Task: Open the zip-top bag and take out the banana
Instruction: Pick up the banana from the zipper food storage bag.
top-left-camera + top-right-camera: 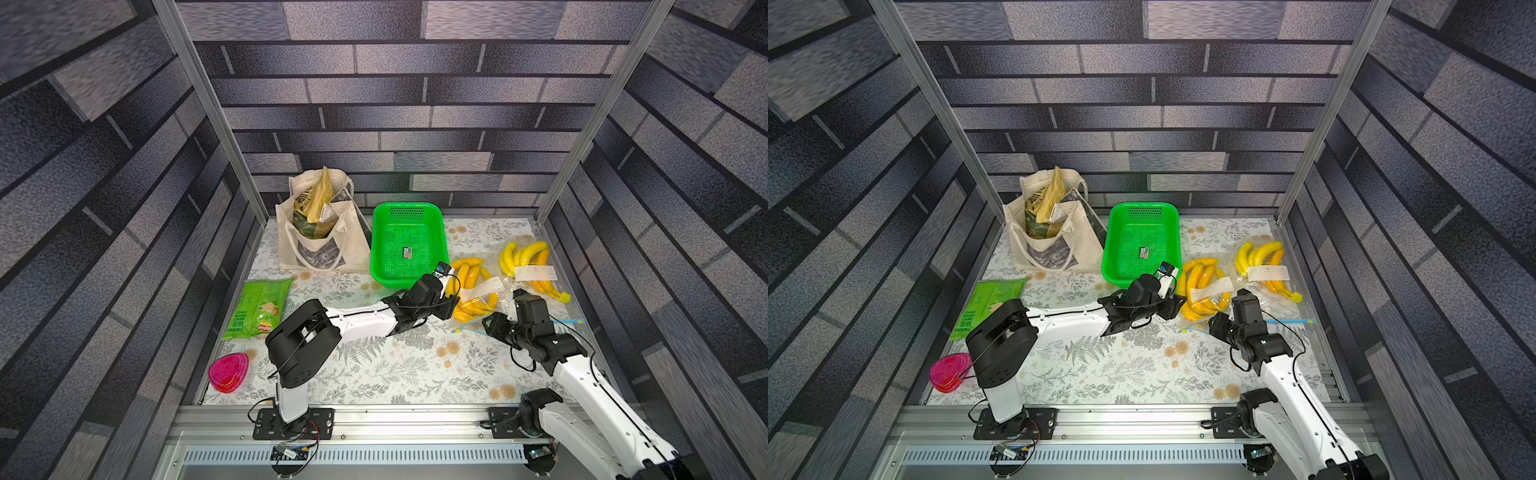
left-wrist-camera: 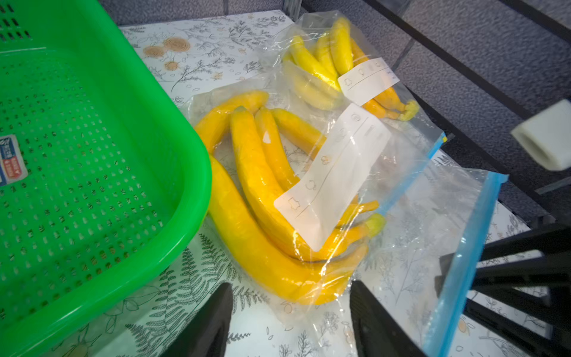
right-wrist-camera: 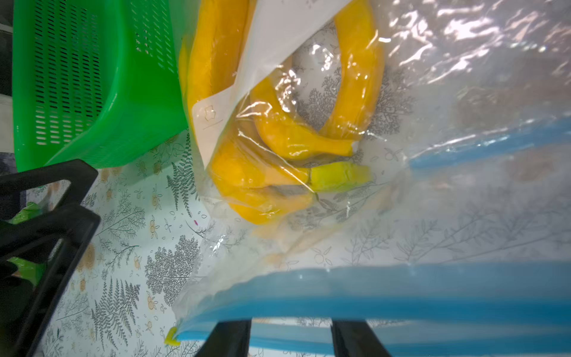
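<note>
Clear zip-top bag holding the banana bunch lies at four o'clock of the green basket in both top views. Beside the bunch the left gripper gapes wide; the right gripper stands parted at the blue zip strip.

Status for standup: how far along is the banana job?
Done: nothing clear. The bananas sit inside the bag, and I cannot tell whether the zip is open. In hand: right gripper open at the zip, left gripper open by the bag. Left: pull bananas out.
</note>
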Robot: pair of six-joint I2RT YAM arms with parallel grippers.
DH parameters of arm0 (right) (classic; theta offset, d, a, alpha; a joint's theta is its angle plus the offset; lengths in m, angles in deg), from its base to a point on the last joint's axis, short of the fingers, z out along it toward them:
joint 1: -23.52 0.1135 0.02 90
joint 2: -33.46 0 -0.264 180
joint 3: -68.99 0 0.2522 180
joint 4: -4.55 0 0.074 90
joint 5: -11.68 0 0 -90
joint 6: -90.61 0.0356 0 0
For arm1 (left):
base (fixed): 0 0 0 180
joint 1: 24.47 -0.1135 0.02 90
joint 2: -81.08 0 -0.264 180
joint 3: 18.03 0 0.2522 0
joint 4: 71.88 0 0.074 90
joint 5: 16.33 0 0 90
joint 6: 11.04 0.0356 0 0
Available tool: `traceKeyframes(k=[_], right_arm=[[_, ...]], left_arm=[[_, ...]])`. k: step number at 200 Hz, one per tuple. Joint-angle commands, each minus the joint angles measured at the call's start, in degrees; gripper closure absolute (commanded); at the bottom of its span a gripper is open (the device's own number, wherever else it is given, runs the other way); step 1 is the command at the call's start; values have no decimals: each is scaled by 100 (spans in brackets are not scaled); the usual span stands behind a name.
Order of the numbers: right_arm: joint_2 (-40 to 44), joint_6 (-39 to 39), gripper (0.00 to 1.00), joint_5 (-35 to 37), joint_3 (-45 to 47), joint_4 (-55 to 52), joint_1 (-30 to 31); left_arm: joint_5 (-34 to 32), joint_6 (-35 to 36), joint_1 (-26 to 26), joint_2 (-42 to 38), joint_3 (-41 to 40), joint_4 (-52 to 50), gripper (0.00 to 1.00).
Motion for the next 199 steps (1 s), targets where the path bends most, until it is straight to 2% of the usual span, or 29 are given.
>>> traceKeyframes(k=[1, 96, 126, 162, 181, 199], right_arm=[[-369, -73, 54, 160, 96, 690, 24], [-1160, -67, 43, 141, 235, 1811, 67], [-1422, 72, 43, 266, 209, 1857, 111], [-1619, 544, 46, 1071, 76, 1184, 111], [-1621, 828, 49, 1163, 174, 1231, 107], [-1785, 976, 50, 934, 295, 1671, 111]], left_arm=[[-61, -484, -97, 323, 236, -187, 35], [170, -565, -206, 1565, 1389, -430, 33], [198, -521, -171, 1719, 1623, -455, 41], [61, -464, -105, 1798, 1754, -544, 53], [22, -466, -64, 1799, 1728, -519, 58], [11, -468, -8, 1800, 1669, -410, 60]])
